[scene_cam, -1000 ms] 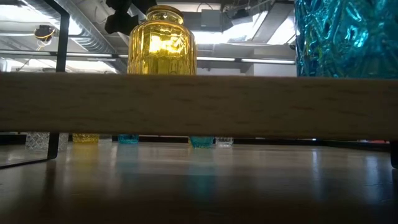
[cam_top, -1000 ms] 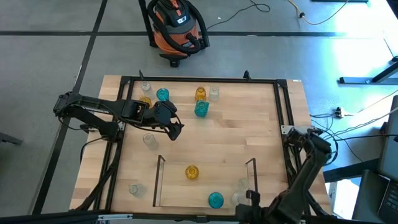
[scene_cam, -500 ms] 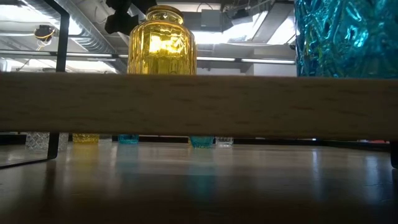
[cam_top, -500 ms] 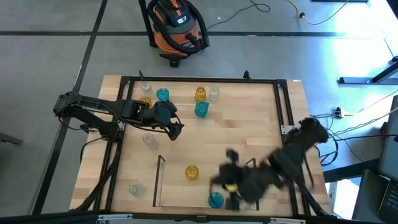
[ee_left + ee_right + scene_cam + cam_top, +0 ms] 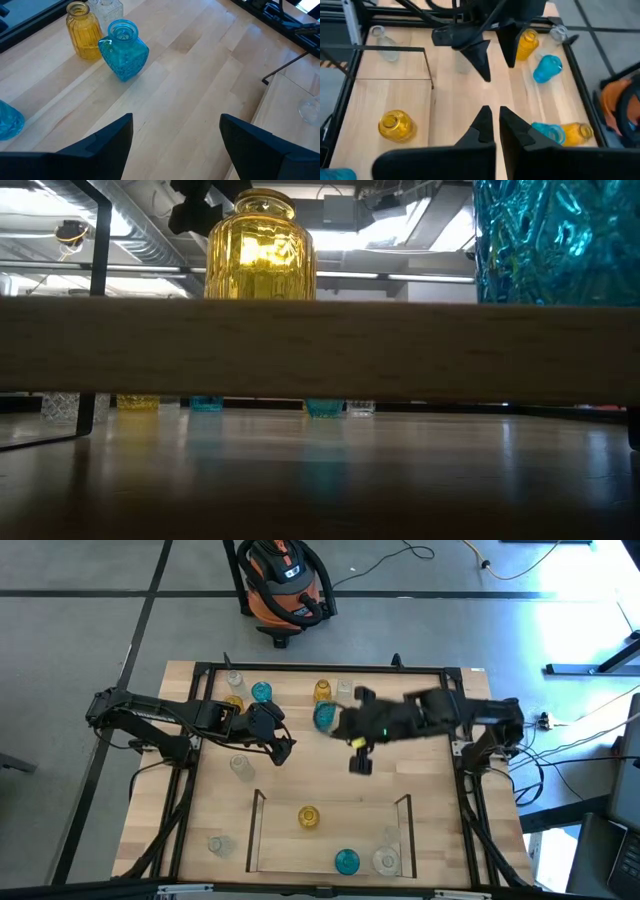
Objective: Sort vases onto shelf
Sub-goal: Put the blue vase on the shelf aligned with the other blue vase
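The worktop [image 5: 400, 770] is pale wood, planked, with a smooth satin finish. Just ahead of the left end effector [image 5: 176, 131], whose dark fingers [image 5: 100, 145] look like matt plastic, stand a glossy teal vase [image 5: 124, 50] of faceted glass and a ribbed amber vase [image 5: 83, 30]. The shelf [image 5: 255, 830] has a thin dark metal rail.
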